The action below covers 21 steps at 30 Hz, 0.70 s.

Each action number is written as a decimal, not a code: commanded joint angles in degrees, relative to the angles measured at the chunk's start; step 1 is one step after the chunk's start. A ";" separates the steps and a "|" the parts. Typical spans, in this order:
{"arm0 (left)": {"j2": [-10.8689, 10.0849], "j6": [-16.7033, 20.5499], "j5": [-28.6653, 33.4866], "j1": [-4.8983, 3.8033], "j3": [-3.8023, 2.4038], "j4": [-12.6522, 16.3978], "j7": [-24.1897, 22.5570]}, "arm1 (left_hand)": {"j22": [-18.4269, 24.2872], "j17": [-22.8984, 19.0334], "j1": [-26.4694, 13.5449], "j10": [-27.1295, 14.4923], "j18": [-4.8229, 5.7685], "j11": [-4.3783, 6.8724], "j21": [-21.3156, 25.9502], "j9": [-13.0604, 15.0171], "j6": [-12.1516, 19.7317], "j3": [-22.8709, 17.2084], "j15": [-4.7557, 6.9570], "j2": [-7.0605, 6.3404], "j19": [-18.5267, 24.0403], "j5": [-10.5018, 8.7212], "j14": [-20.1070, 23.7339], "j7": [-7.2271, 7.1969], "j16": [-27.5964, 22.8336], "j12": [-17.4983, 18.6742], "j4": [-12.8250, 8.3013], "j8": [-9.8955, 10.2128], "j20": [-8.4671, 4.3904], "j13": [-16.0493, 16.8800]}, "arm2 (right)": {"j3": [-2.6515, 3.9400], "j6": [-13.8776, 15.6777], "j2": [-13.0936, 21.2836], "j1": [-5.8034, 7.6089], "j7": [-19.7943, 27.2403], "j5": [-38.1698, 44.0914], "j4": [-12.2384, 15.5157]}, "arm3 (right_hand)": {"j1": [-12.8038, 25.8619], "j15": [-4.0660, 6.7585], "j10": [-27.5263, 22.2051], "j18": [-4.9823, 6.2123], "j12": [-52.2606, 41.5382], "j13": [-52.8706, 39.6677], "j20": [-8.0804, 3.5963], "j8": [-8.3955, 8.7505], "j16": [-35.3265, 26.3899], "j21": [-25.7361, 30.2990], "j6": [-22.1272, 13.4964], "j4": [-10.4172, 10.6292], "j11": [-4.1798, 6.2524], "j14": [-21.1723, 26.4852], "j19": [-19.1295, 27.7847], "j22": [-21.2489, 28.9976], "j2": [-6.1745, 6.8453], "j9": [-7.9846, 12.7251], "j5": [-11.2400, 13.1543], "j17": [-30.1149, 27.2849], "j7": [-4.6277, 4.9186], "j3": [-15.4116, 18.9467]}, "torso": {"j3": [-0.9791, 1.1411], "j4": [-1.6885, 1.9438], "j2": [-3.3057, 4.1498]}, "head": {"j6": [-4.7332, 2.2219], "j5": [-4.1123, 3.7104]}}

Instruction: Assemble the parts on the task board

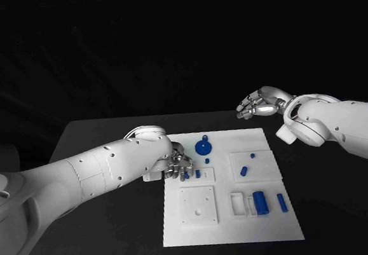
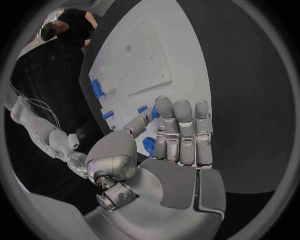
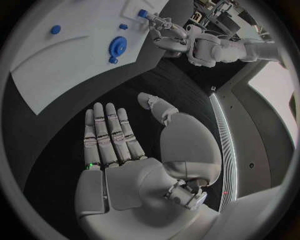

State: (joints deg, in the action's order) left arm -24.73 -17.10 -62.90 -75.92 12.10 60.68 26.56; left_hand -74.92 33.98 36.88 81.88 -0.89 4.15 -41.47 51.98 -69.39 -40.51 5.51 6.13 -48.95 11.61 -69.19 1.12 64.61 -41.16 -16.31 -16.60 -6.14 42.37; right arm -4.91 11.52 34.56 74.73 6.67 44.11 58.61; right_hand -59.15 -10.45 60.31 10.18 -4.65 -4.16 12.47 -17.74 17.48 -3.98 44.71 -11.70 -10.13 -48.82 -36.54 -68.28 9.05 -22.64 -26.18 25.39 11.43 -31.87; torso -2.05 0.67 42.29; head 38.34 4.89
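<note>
The white task board (image 1: 270, 227) lies mid-table with several blue parts on it: a round wheel-shaped part (image 1: 203, 145), a short peg (image 1: 244, 171) and a cylinder (image 1: 260, 202). My left hand (image 1: 176, 166) hovers low over the board's left side, fingers straight and together, thumb bent toward them. It holds nothing, with a small blue part (image 2: 153, 112) at the fingertips, also seen in the right wrist view (image 3: 143, 13). My right hand (image 1: 256, 104) hangs open above the table past the board's far right corner, palm bare (image 3: 119, 150).
A raised white square plate (image 1: 198, 206) and a smaller white block (image 1: 205, 174) sit on the board near the left hand. White slots (image 1: 239, 204) stand beside the blue cylinder. Black table (image 1: 116, 240) surrounds the board on all sides.
</note>
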 commanded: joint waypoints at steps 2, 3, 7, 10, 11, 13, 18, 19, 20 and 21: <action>-0.37 2.53 -2.18 0.13 0.04 0.33 -0.19 | -1.16 -0.07 3.23 0.06 0.89 0.55 0.37 0.08 0.17 -0.07 0.43 2.53 -0.37 0.22 -0.01 -0.21 0.22 -0.40 -0.32 0.16 -4.60 -0.07 | 0.02 -0.70 0.01 -0.03 0.60 0.18 0.02 | 0.33 0.07 0.09 0.69 0.38 0.08 0.16 -0.20 0.30 0.21 0.02 -0.43 -0.26 0.41 0.08 -0.08 -0.26 0.06 -0.27 0.06 0.84 0.05 | -0.02 0.00 0.00 | -0.01 0.02; -0.44 2.58 -2.19 0.13 0.04 0.40 -0.15 | -1.16 -0.07 3.27 0.05 0.89 0.56 0.36 0.08 0.17 -0.07 0.43 2.58 -0.38 0.23 -0.01 -0.21 0.22 -0.40 -0.32 0.17 -4.60 -0.07 | 0.02 -0.71 0.01 -0.03 0.60 0.18 0.02 | 0.33 0.07 0.09 0.69 0.38 0.08 0.16 -0.20 0.30 0.21 0.02 -0.43 -0.26 0.41 0.08 -0.08 -0.26 0.06 -0.27 0.06 0.84 0.05 | -0.02 0.02 0.00 | -0.01 0.02; -0.83 2.72 -2.41 0.14 0.03 0.78 -0.11 | -1.16 -0.09 3.45 0.01 0.89 0.61 0.35 0.12 0.18 -0.02 0.42 2.86 -0.41 0.23 -0.03 -0.21 0.25 -0.40 -0.32 0.21 -4.58 -0.09 | 0.02 -0.74 0.04 -0.04 0.60 0.18 0.04 | 0.34 0.07 0.09 0.70 0.38 0.08 0.16 -0.20 0.30 0.21 0.02 -0.42 -0.26 0.42 0.08 -0.08 -0.26 0.07 -0.27 0.06 0.84 0.05 | 0.01 0.02 0.01 | 0.01 -0.04; -0.90 2.49 -2.37 0.14 0.03 0.94 -0.14 | -1.16 -0.11 3.51 -0.01 0.89 0.63 0.34 0.14 0.18 0.02 0.42 3.02 -0.43 0.23 -0.04 -0.21 0.26 -0.40 -0.32 0.23 -4.56 -0.10 | 0.02 -0.73 0.11 -0.04 0.60 0.18 0.08 | 0.34 0.07 0.09 0.70 0.38 0.08 0.16 -0.20 0.31 0.21 0.02 -0.42 -0.26 0.42 0.08 -0.08 -0.26 0.07 -0.27 0.06 0.84 0.05 | 0.00 0.05 0.02 | 0.03 -0.08; -0.91 2.51 -2.36 0.14 0.03 0.99 -0.13 | -1.16 -0.11 3.53 -0.01 0.89 0.64 0.34 0.14 0.18 0.03 0.42 3.07 -0.43 0.23 -0.05 -0.21 0.26 -0.40 -0.32 0.24 -4.56 -0.10 | 0.02 -0.76 0.13 -0.04 0.60 0.18 0.10 | 0.34 0.07 0.09 0.70 0.38 0.08 0.16 -0.20 0.31 0.21 0.01 -0.42 -0.26 0.42 0.08 -0.08 -0.26 0.07 -0.27 0.06 0.84 0.05 | 0.01 0.05 0.02 | 0.03 -0.08; -1.02 2.92 -2.23 0.14 0.04 1.21 -0.18 | -1.16 -0.12 3.54 -0.02 0.89 0.65 0.34 0.15 0.18 0.05 0.42 3.14 -0.43 0.23 -0.05 -0.21 0.26 -0.41 -0.33 0.25 -4.55 -0.10 | 0.02 -0.76 0.18 -0.04 0.58 0.18 0.10 | 0.34 0.07 0.09 0.70 0.38 0.08 0.16 -0.21 0.31 0.21 0.01 -0.43 -0.26 0.42 0.09 -0.08 -0.26 0.07 -0.28 0.06 0.83 0.05 | 0.04 0.09 0.00 | 0.03 -0.09; -1.16 2.98 -1.84 0.14 0.05 1.63 -0.18 | -1.15 -0.16 3.37 -0.04 0.89 0.64 0.38 0.22 0.17 0.31 0.39 3.63 -0.39 0.39 -0.05 -0.20 0.28 -0.44 -0.37 0.31 -4.46 -0.11 | 0.02 -0.74 0.22 -0.04 0.58 0.18 0.13 | 0.35 0.07 0.09 0.70 0.38 0.08 0.16 -0.21 0.31 0.21 0.01 -0.42 -0.26 0.42 0.09 -0.09 -0.26 0.08 -0.28 0.06 0.84 0.05 | 0.06 0.06 0.02 | 0.06 -0.09; -1.23 3.02 -1.84 0.14 0.05 1.79 -0.17 | -1.15 -0.16 3.35 -0.05 0.89 0.64 0.38 0.23 0.17 0.33 0.39 3.65 -0.38 0.39 -0.04 -0.20 0.28 -0.45 -0.38 0.31 -4.46 -0.11 | 0.02 -0.76 0.23 -0.04 0.58 0.18 0.16 | 0.35 0.07 0.09 0.70 0.38 0.08 0.16 -0.21 0.31 0.21 0.01 -0.42 -0.26 0.42 0.09 -0.09 -0.26 0.08 -0.28 0.06 0.84 0.05 | 0.06 0.04 0.00 | 0.05 -0.04; -1.29 3.12 -1.84 0.14 0.06 1.93 -0.14 | -1.15 -0.16 3.35 -0.05 0.89 0.64 0.38 0.23 0.17 0.34 0.39 3.65 -0.38 0.40 -0.04 -0.20 0.28 -0.45 -0.38 0.31 -4.46 -0.11 | 0.02 -0.76 0.25 -0.04 0.58 0.18 0.17 | 0.35 0.07 0.09 0.70 0.38 0.08 0.16 -0.21 0.31 0.21 0.01 -0.42 -0.25 0.42 0.09 -0.09 -0.27 0.08 -0.28 0.06 0.84 0.05 | 0.06 0.02 0.00 | 0.05 -0.02; -1.33 3.15 -1.84 0.15 0.06 2.06 -0.10 | -1.15 -0.16 3.35 -0.05 0.89 0.64 0.38 0.23 0.17 0.34 0.39 3.66 -0.38 0.40 -0.04 -0.20 0.28 -0.45 -0.38 0.32 -4.46 -0.11 | 0.02 -0.76 0.28 -0.04 0.58 0.18 0.18 | 0.35 0.07 0.09 0.70 0.38 0.08 0.16 -0.21 0.31 0.21 0.01 -0.42 -0.25 0.42 0.09 -0.09 -0.27 0.08 -0.28 0.06 0.84 0.05 | 0.07 0.00 0.00 | 0.07 0.01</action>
State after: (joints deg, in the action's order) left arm -26.02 -14.82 -64.29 -75.74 12.15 62.53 26.43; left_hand -74.91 33.91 37.03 81.79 -0.89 4.54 -41.47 52.15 -69.28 -40.25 5.51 6.27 -48.95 11.75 -69.19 1.22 64.60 -41.44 -16.52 -16.54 -6.14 42.33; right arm -4.91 11.49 34.79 74.72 6.68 44.11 58.70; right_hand -59.15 -10.45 60.31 10.18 -4.65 -4.16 12.47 -17.74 17.48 -3.98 44.71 -11.70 -10.13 -48.82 -36.54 -68.28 9.05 -22.64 -26.18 25.39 11.43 -31.87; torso -1.99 0.72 42.29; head 38.40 4.81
